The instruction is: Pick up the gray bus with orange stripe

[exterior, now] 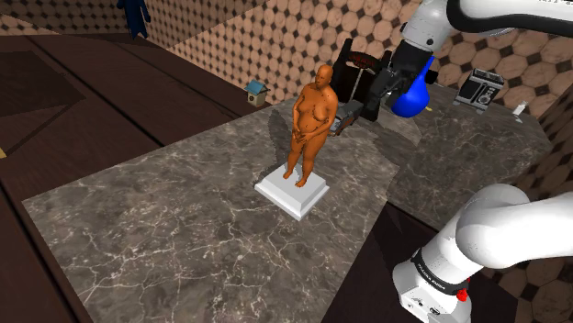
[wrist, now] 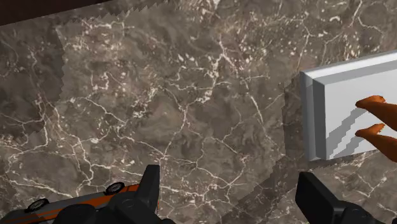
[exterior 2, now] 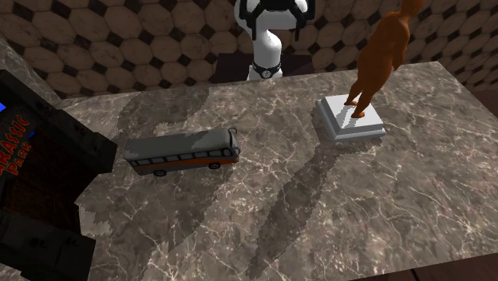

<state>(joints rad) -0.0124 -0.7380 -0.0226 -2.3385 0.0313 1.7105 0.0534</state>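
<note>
The gray bus with an orange stripe (exterior 2: 182,152) lies on its wheels on the marble table (exterior 2: 239,215), near the black cabinet. In the wrist view a part of the bus (wrist: 76,207) shows just outside one finger (wrist: 149,191), not between the two. My gripper (wrist: 234,198) is open and holds nothing, and it hangs above the table. In the shoulder view the gripper (exterior: 369,101) is at the table's far end, behind the orange statue.
An orange figure statue (exterior: 309,124) stands on a white plinth (exterior: 292,191) mid-table; the plinth (wrist: 350,111) is close beside my other finger. A black arcade cabinet (exterior 2: 40,160) stands by the bus. A small birdhouse (exterior: 256,91) and a radio (exterior: 480,89) sit further back.
</note>
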